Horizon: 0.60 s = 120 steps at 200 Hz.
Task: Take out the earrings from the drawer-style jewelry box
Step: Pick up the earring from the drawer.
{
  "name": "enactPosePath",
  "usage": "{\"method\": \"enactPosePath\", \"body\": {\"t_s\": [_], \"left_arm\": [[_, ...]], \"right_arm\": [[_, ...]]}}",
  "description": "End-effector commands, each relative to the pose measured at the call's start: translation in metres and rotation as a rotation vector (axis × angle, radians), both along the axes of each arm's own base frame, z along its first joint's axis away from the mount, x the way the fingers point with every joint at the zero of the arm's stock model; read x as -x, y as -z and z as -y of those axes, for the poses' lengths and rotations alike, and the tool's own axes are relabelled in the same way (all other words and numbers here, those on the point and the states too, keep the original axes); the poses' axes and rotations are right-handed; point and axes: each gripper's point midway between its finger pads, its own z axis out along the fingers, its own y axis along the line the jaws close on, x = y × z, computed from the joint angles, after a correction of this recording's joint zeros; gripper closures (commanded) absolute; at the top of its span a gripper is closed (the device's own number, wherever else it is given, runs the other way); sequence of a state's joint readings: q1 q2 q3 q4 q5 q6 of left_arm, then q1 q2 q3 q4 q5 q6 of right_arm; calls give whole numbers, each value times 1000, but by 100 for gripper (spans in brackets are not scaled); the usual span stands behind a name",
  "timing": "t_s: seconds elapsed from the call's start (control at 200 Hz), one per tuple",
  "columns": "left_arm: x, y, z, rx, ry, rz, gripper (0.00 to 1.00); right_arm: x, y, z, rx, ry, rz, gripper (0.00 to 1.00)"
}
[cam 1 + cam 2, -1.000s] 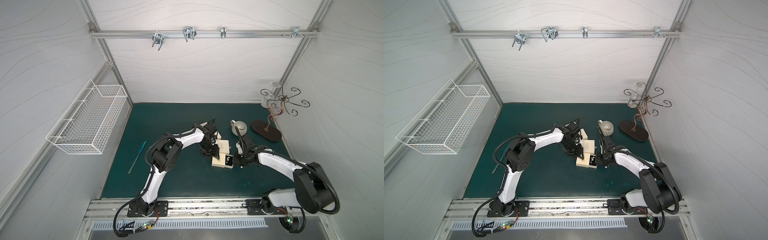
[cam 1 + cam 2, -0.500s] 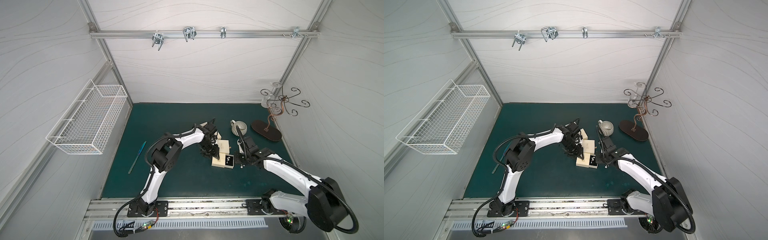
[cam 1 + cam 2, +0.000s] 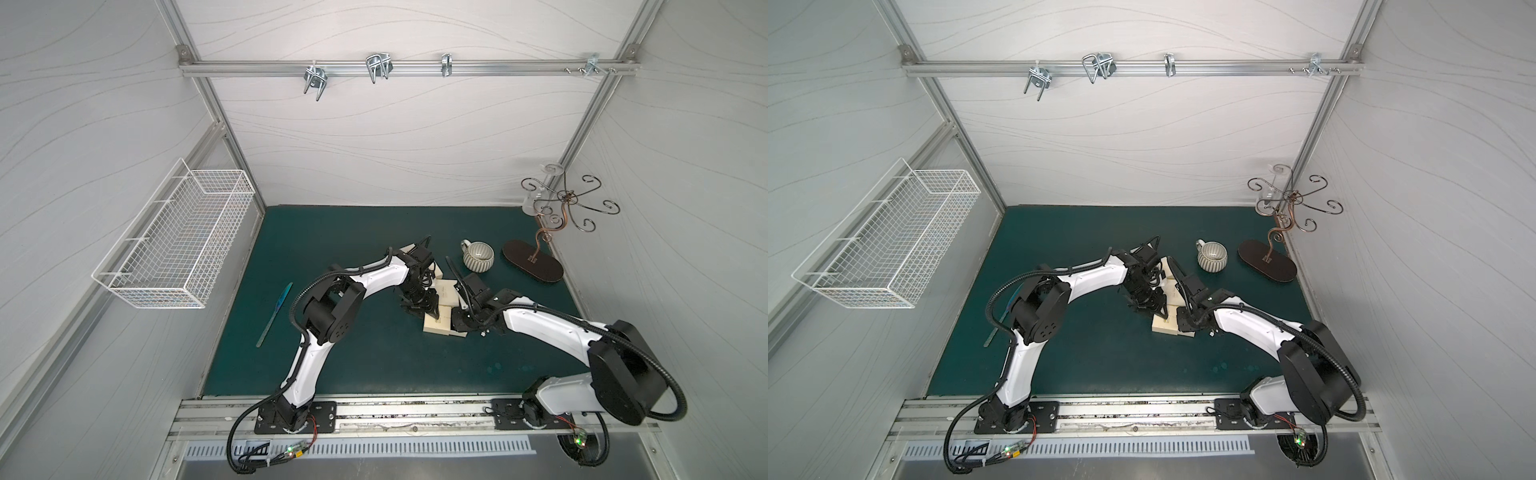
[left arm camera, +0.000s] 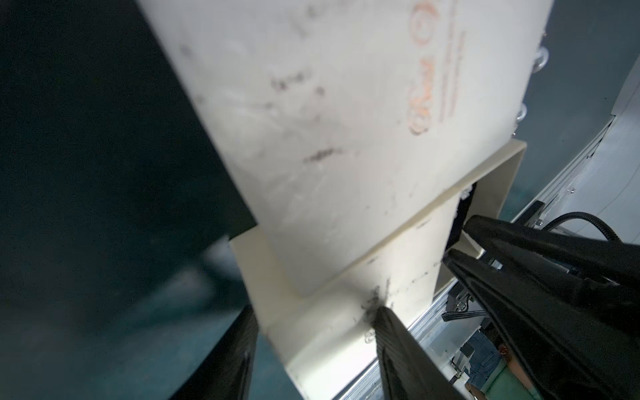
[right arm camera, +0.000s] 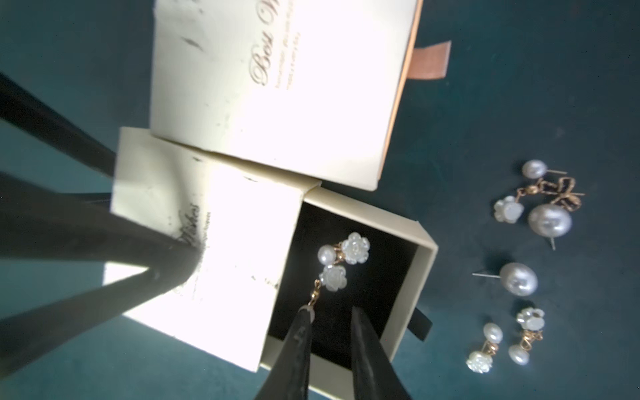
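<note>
Right gripper [image 5: 330, 311], jaws a crack apart and empty, hangs over the open drawer [image 5: 424, 273], where two earrings lie. More earrings [image 5: 519, 278] lie on the mat [image 5: 519, 86] beside it. Left gripper [image 4: 317, 310] clamps the sleeve [image 5: 235, 263], 7 o'clock from the mug [image 3: 478, 257].

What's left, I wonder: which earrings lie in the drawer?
The two flower-and-pearl earrings inside the black-lined drawer, by the right pincer; the others lie on the green mat.
</note>
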<state>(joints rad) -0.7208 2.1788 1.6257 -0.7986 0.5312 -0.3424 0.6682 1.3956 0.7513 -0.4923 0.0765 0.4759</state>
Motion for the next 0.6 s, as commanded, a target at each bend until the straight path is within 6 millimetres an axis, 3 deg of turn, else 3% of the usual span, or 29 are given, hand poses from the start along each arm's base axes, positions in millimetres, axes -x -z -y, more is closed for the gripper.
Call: {"method": "enactPosePath", "body": {"t_s": [0.0,0.425,0.595], "left_arm": [[-9,41,-41,-207,-23,28,44],[-9,42,-42,-215,-26,27,44],[-8,42,-44,-221,-25,28,44]], "right_arm": [[-3,-1,-10,-17,-29,-9,76],[-1,8,-23,-18,-76,-41,76],[-1,8,-25,-29,-85,-33,87]]}}
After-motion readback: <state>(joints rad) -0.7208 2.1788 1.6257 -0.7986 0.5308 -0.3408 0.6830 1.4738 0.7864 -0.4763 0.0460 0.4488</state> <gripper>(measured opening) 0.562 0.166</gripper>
